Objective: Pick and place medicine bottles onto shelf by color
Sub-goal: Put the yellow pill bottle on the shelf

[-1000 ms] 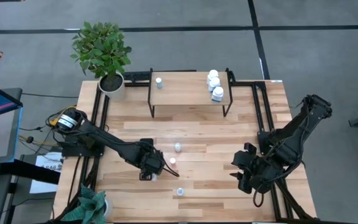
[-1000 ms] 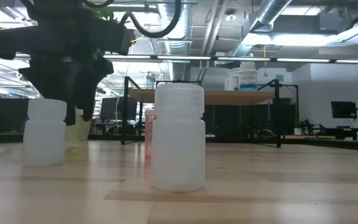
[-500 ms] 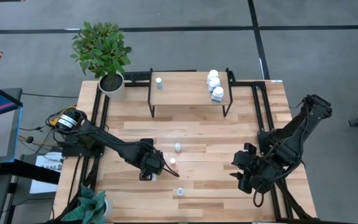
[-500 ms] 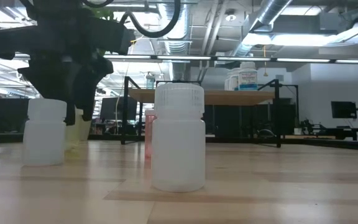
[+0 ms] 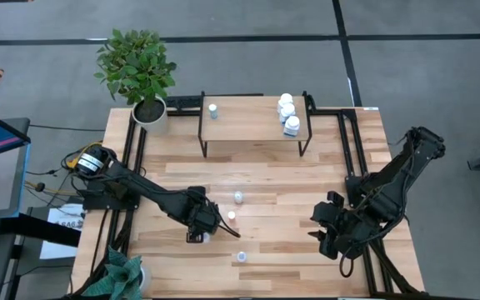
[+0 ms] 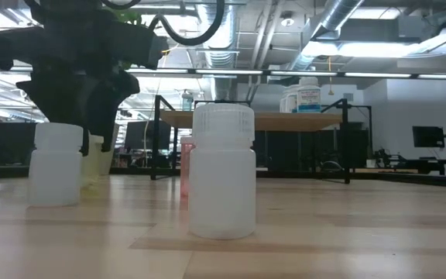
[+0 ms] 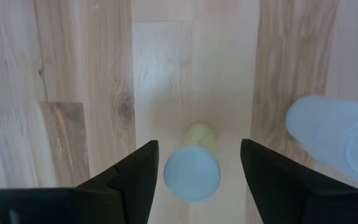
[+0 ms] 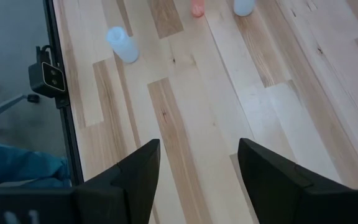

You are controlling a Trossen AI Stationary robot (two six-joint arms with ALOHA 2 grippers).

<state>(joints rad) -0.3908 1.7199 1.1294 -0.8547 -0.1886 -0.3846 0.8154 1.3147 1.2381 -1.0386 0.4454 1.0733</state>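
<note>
The left gripper (image 5: 204,231) hangs low over the front-left part of the light wood plank tabletop (image 5: 340,158), its two dark fingers (image 7: 135,180) spread apart on either side of a small yellowish vial with a pale blue cap (image 7: 192,168). The vial stands upright between them, its long axis vertical and cap up, with a gap showing on both sides, so nothing is gripped. A stubby translucent white bottle (image 7: 337,140) stands just beside the gripper.

The low view shows another stubby white ribbed-cap bottle (image 6: 223,170) upright in the foreground, a thin reddish vial (image 6: 185,167) partly hidden behind it, and a white bottle (image 6: 56,164) at the left beside the dark gripper. No printing can be read on any of them.

At the far edge of the table stands the small low shelf with a light wood top and thin black legs (image 5: 255,107). Three white bottles with blue-and-white labels (image 5: 287,113) cluster at its right end; their writing is too small to read. A single small pale-capped vial (image 5: 213,110) stands near its left end, and the stretch of shelf top between them is bare.

A pale-capped vial (image 5: 238,197) and another near the front edge (image 5: 242,257) stand well apart on the planks, with bare wood around them.

The right gripper (image 5: 327,229) waits over the front-right of the table, fingers (image 8: 138,177) apart and holding nothing. A green leafy plant in a white pot (image 5: 142,79) sits at the far-left corner.
</note>
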